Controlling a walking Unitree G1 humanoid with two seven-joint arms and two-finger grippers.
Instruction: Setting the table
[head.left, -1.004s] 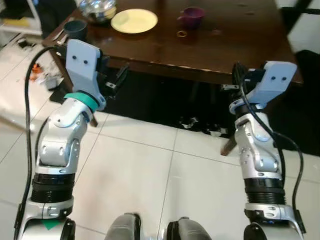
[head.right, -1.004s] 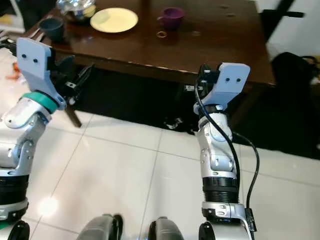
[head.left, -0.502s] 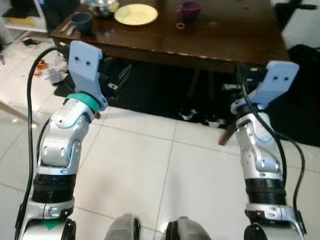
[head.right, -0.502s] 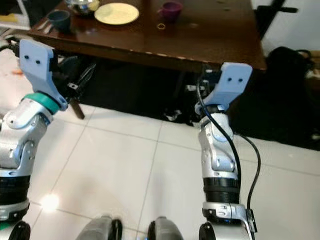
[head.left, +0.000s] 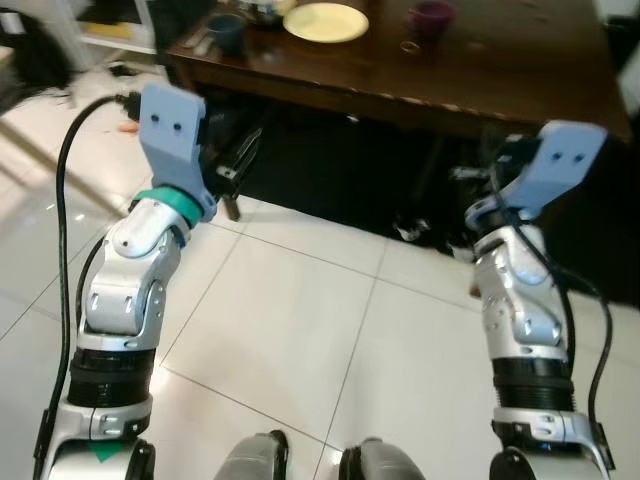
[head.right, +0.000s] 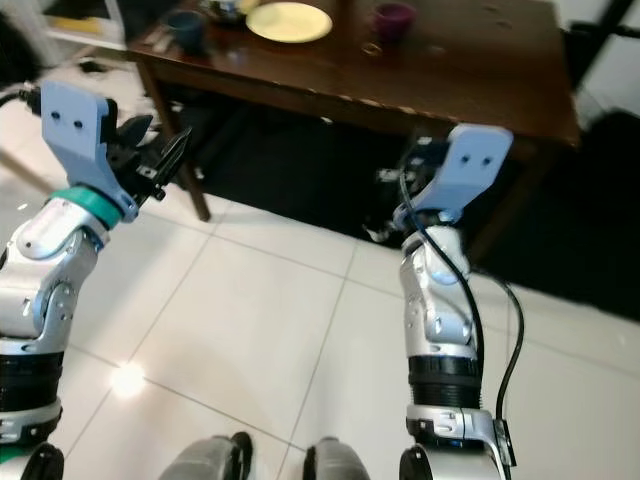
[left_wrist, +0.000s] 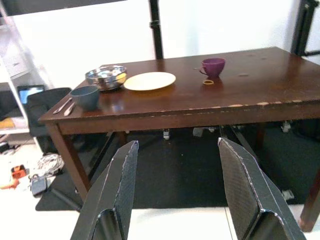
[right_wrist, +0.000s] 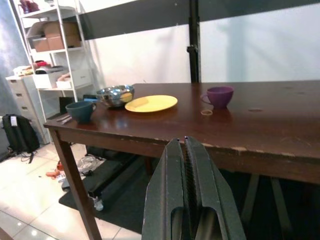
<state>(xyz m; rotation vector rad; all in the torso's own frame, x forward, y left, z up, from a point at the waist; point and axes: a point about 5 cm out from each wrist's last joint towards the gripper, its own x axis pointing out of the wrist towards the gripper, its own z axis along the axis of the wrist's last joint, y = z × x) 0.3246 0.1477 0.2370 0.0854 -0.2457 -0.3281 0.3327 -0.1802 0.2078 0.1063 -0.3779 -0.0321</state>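
Note:
A dark wooden table (left_wrist: 260, 82) stands ahead of me, beyond both grippers. On it lie a yellow plate (left_wrist: 149, 80), a purple cup (left_wrist: 213, 66) with a small ring (left_wrist: 208, 82) beside it, a dark blue cup (left_wrist: 86, 96), a steel bowl (left_wrist: 105, 77) and cutlery (left_wrist: 66, 106) at the left end. My left gripper (left_wrist: 177, 145) is raised short of the table's front edge, open and holding nothing. My right gripper (right_wrist: 184, 142) is raised at the same height, shut with nothing between its fingers. The plate (head.left: 325, 20) and purple cup (head.left: 432, 14) sit on the table's far side.
A white shelf unit (right_wrist: 50, 75) with boxes and a black backpack (right_wrist: 17, 135) stand left of the table. A black mat (left_wrist: 190, 175) and loose clutter lie under it. A black pole (right_wrist: 194, 45) rises behind. White tile floor (head.left: 300, 320) lies between me and the table.
The whole picture has shifted: the table now sits higher and further right in the head views, with more floor showing. Both arms keep the same raised pose.

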